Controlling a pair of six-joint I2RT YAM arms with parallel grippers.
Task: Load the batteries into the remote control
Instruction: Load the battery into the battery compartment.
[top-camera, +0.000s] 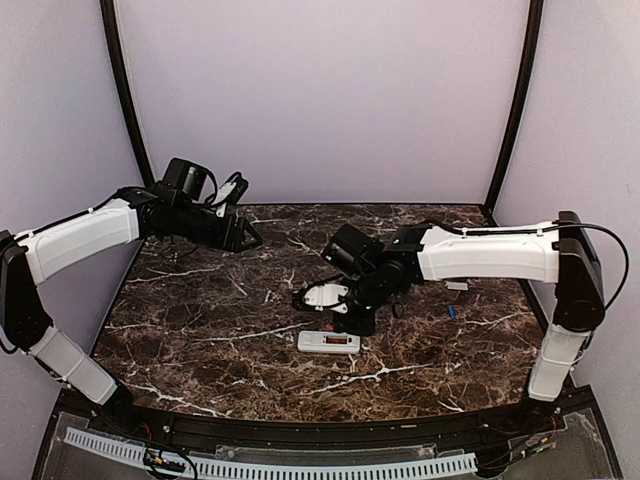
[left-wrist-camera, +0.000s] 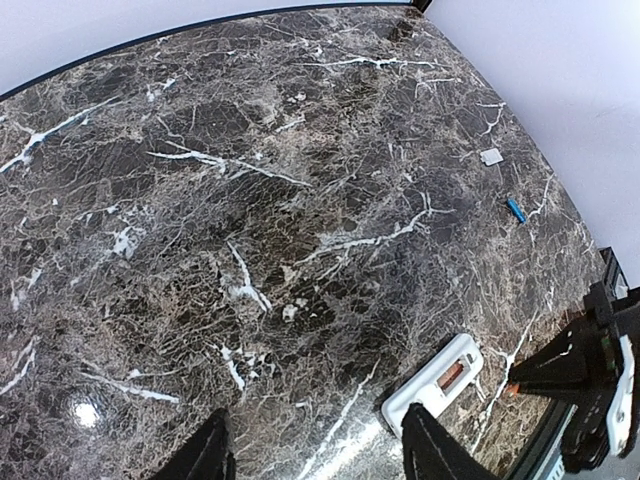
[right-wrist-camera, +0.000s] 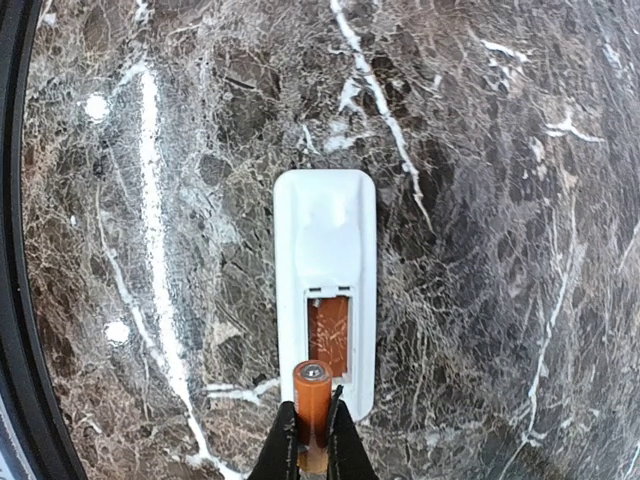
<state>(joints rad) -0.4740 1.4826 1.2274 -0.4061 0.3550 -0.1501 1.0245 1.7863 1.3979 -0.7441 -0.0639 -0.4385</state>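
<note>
Dark veined marble is seen across the table (top-camera: 200, 330), on which the remote control (top-camera: 329, 342) is laid back-up, a little toward six o'clock from the table's middle in the top view. Its battery bay (right-wrist-camera: 328, 335) is uncovered, and an orange-brown tone is shown inside; whether that is a cell or the bay's lining cannot be told. The orange battery (right-wrist-camera: 313, 398) is pinched by its lower part between the narrowly set fingers of the right gripper (right-wrist-camera: 313, 440), its capped end turned toward the bay. In the right wrist view it is placed at the six o'clock end of the bay, overlapping the remote's edge; whether it touches the remote cannot be judged. The blue battery (top-camera: 452, 312) is seen lying on the marble at about three o'clock from the remote, well apart from it. A small whitish cover plate (top-camera: 457, 286) is found near it toward twelve o'clock. The left gripper (left-wrist-camera: 320, 455) is held above the table's ten o'clock side, its jaws partly open with nothing between them.
</note>
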